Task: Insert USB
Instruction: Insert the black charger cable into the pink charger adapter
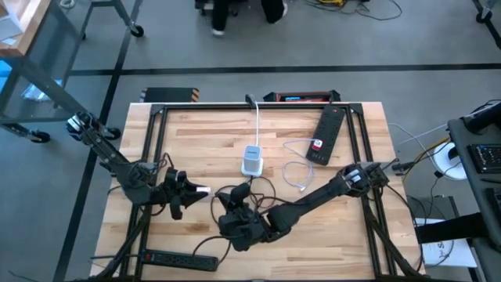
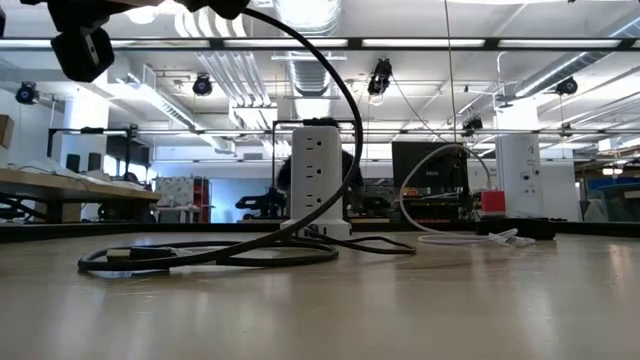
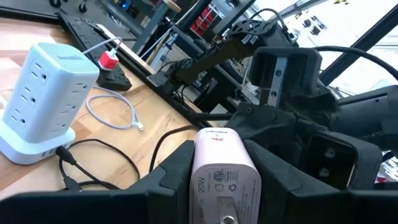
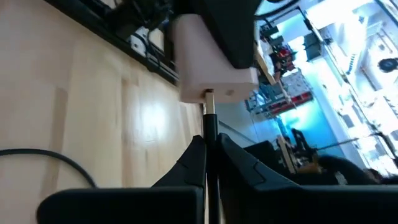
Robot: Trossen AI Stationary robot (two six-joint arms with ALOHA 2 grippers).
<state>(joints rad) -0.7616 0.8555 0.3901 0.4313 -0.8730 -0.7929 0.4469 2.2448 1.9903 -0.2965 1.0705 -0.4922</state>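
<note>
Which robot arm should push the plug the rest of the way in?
The right one, probably. The right gripper pinches the black plug, whose metal tip already sits at the port of the white charger. The left gripper only holds the charger, so it looks best keeping steady.

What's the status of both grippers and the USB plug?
Left gripper shut on white charger. Right gripper shut on USB plug, tip at charger's port. Nothing else between them.

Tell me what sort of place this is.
Probably a robotics lab or workshop: exposed ceiling ducts and strip lights, workbenches with equipment beyond the wooden table, and a person nearby.
</note>
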